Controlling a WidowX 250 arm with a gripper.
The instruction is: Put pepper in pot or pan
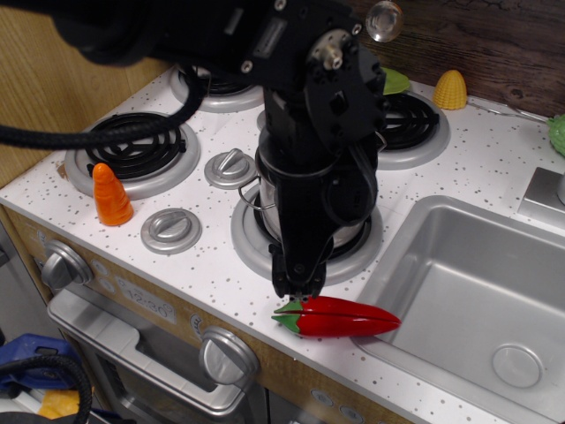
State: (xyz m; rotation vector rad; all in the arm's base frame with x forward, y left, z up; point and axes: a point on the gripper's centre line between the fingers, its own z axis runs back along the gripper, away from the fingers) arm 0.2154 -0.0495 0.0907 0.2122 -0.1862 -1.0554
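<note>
The red chili pepper (344, 318) lies on its side on the counter's front edge, green stem cap to the left and tip pointing right toward the sink. My black gripper (297, 288) hangs straight down over the stem end, fingertips just touching or just above the green cap, jaws slightly apart with nothing lifted. The steel pot (258, 196) stands on the front middle burner right behind the gripper. The arm hides most of it; only a strip of its left rim and a loop handle show.
An orange carrot (112, 196) stands by the left burner (132, 150). Two grey knobs (171, 230) sit on the stovetop. A yellow corn (449, 90) is at the back right. The steel sink (477, 291) lies right of the pepper. The counter edge is just in front.
</note>
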